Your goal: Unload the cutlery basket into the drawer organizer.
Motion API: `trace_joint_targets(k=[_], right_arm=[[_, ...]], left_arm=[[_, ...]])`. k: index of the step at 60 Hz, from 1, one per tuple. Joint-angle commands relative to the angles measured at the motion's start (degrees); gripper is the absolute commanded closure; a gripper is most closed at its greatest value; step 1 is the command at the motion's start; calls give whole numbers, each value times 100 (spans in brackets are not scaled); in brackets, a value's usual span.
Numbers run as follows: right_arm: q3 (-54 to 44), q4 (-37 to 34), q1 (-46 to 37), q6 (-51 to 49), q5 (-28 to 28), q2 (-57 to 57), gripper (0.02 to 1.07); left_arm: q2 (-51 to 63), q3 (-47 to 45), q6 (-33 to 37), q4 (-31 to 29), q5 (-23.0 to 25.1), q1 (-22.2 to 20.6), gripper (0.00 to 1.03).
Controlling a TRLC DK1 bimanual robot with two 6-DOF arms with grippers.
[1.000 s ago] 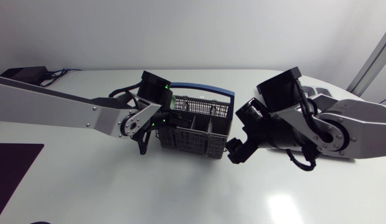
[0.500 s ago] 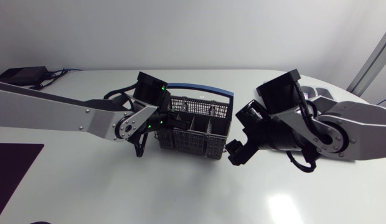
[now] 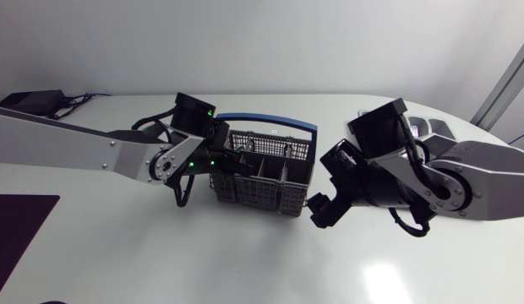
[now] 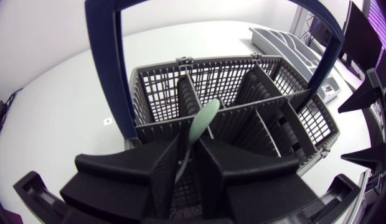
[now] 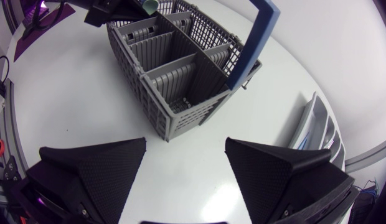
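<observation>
Left gripper, closed narrowly on the utensil, holds it leaning near upright, directly above the basket.

A grey plastic mesh cutlery basket stands upright at the centre of the head view, its blue arched handle raised over it. Inner walls split it into several compartments. A pale green plastic utensil with a rounded end tilts up over the basket's left end, pinched between the left gripper's fingers. A light grey drawer organizer lies right of centre, partly hidden, well apart from the basket.
</observation>
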Motion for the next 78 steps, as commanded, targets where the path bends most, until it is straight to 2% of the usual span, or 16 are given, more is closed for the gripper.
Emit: trace_joint_targets(k=[1,6,13,32,44,49,55,65,78], right_arm=[[-159,43,-9,-70,18,-21,14],[-168,69,-18,-79,18,-21,13],[-150,105,-18,-79,9,32,13],[-89,113,0,-79,9,129,12],[-89,113,0,-87,9,164,12],[-80,113,9,-87,9,190,12],[-71,131,17,-87,9,216,12],[-62,140,35,-96,18,208,11],[245,-124,105,-96,18,-82,11]], left_arm=[[-30,-61,147,-63,262,297,81],[-249,-149,173,-81,631,526,81],[-618,-236,173,-116,912,640,81],[-935,-351,200,-143,956,482,81],[-952,-307,410,-301,1158,500,74],[-988,-228,481,-538,1220,491,73],[-1199,-157,911,-890,1255,324,65],[-1620,-184,1729,-1197,1176,166,62],[-1858,-439,2326,-1320,1193,517,60]])
